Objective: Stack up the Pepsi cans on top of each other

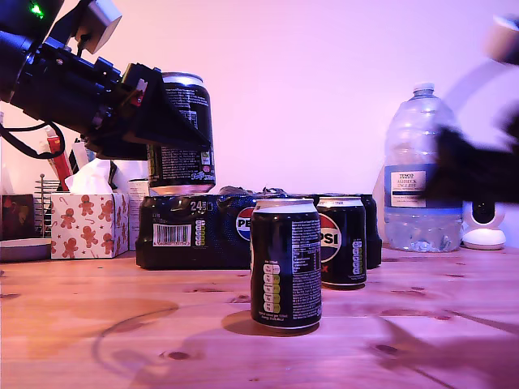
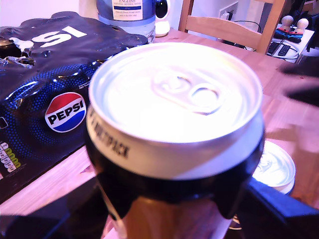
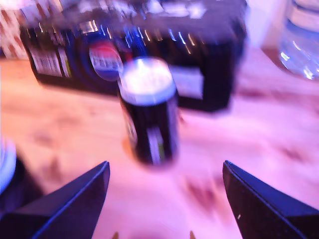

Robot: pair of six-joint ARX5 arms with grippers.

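Gripping a Pepsi can [image 1: 182,134] by its sides, my first gripper [image 1: 166,130] hangs in the air at the exterior view's upper left, the can upright and lifted clear above the shrink-wrapped Pepsi pack [image 1: 190,231]. Below and toward the exterior view's right of it, a second can [image 1: 285,263] stands alone on the wooden table [image 1: 97,324], with a third can [image 1: 340,240] just behind that one, in front of the pack. A gingerbread-patterned tissue box [image 1: 89,224] sits under the arm, and a large water bottle [image 1: 415,174] stands well off toward the exterior view's right, where a dark blurred arm [image 1: 474,166] crosses in front of it.

From the first wrist view, the held can [image 2: 174,104] fills the frame, silver lid and pull tab facing the camera, its black shoulder pinched between the two dark fingers [image 2: 239,199]. Another can's lid [image 2: 274,169] shows beneath it on the table, and the pack [image 2: 45,89] lies beside it.

From the second wrist view, heavily blurred, my second gripper [image 3: 164,199] has its jaws spread wide with nothing between them. A can [image 3: 149,112] stands ahead of it on the table, apart from the fingers [image 3: 75,204], the pack [image 3: 209,55] behind.
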